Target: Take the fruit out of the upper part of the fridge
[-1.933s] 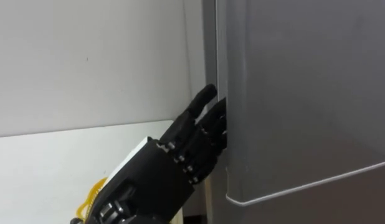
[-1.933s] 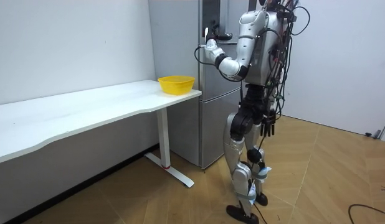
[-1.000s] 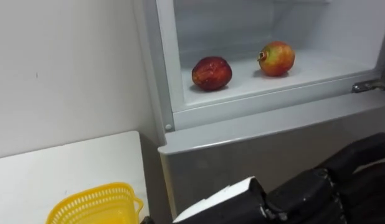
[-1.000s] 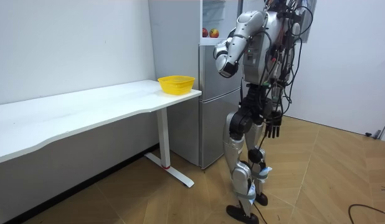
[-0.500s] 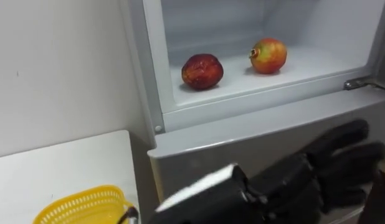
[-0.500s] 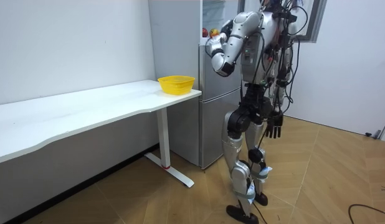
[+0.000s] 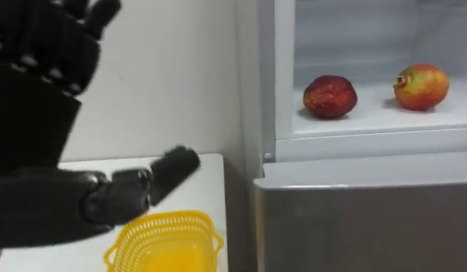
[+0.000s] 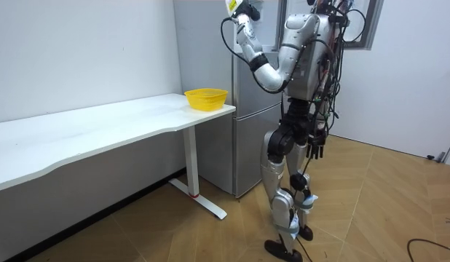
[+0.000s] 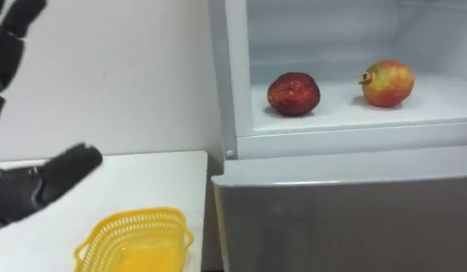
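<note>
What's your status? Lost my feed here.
Left robot hand raised, open, empty. Right robot hand at hip. Dark red fruit, red-yellow fruit on fridge shelf. Nothing blocking.

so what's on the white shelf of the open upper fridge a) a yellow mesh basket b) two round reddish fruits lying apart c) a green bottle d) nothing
b: a dark red round fruit and a red-and-yellow round fruit lie apart on the white shelf.

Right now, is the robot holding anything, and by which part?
Nothing is held. Its left hand is raised, open and empty; its right hand hangs empty by its side.
</note>
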Motion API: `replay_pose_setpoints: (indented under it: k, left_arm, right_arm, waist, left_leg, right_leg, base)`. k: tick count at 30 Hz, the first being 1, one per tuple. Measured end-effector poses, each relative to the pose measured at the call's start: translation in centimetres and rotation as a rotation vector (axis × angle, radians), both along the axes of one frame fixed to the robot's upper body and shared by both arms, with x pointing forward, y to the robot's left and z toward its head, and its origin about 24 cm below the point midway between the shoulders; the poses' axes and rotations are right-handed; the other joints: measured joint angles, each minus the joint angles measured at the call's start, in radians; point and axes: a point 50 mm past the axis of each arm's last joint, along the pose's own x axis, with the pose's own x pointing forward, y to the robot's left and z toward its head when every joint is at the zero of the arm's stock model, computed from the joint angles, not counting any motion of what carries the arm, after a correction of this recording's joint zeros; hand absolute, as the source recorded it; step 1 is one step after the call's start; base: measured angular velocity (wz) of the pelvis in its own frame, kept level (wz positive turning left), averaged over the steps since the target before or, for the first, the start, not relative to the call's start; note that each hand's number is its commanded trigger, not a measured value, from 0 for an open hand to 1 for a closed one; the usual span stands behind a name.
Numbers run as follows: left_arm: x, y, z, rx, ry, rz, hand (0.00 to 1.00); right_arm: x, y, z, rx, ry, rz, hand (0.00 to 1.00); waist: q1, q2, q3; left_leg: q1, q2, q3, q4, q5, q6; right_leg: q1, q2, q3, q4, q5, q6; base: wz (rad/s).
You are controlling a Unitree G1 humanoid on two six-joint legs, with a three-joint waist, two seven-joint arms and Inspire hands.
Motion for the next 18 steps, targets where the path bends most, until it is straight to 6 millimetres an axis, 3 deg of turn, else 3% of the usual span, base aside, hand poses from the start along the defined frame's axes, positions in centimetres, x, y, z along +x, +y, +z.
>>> replay_pose_setpoints:
  k: [3, 6, 12, 13, 18]
  left_arm:
    - [-0.9, 1.7, 0.6, -0.045, -0.056, 0.231, 0.0]
    - [-1.8, 3.0, 0.9, -0.04, -0.115, 0.47, 0.0]
    - [-4.2, 6.2, 0.2, -0.151, -0.149, 0.778, 0.0]
    - [-4.3, 6.9, -0.4, -0.162, -0.121, 0.826, 0.0]
    - [-4.8, 9.5, -5.0, -0.164, 0.139, 0.976, 0.0]
  right_arm:
    - [-0.2, 0.0, 0.0, -0.001, 0.002, -0.016, 0.0]
    - [-1.3, 0.3, 0.1, 0.004, 0.016, -0.046, 0.0]
    - [-2.0, 0.3, 0.2, 0.006, 0.026, -0.061, 0.0]
    - [-2.1, 0.2, 0.2, 0.005, 0.028, -0.071, 0.0]
    - [-1.8, -0.1, 0.3, -0.002, 0.008, -0.083, 0.0]
  waist:
    - [-0.001, 0.008, -0.0032]
    - [0.024, 0.012, -0.0085]
    - [0.033, 0.039, -0.0025]
    - [0.035, 0.041, 0.0021]
    - [0.054, 0.057, 0.0057]
  left_leg:
    - [-0.005, -0.005, -0.027, -0.01, -0.001, 0.0]
    - [-0.004, -0.01, -0.039, -0.011, 0.0, 0.001]
    - [0.004, -0.016, -0.065, -0.012, 0.0, 0.002]
    - [0.005, -0.018, -0.073, -0.01, 0.0, 0.002]
    - [0.003, -0.03, -0.102, -0.008, 0.001, 0.003]
  right_leg:
    - [0.0, -0.007, -0.023, 0.003, -0.001, 0.002]
    - [0.009, -0.007, -0.028, 0.005, -0.001, 0.004]
    - [0.027, -0.014, -0.052, 0.002, -0.002, 0.008]
    - [0.03, -0.014, -0.059, 0.0, -0.003, 0.01]
    - [0.036, -0.026, -0.083, 0.002, -0.018, 0.012]
  base:
    - [0.21]
    - [0.09]
    - [0.1]
    - [0.2]
    - [0.19]
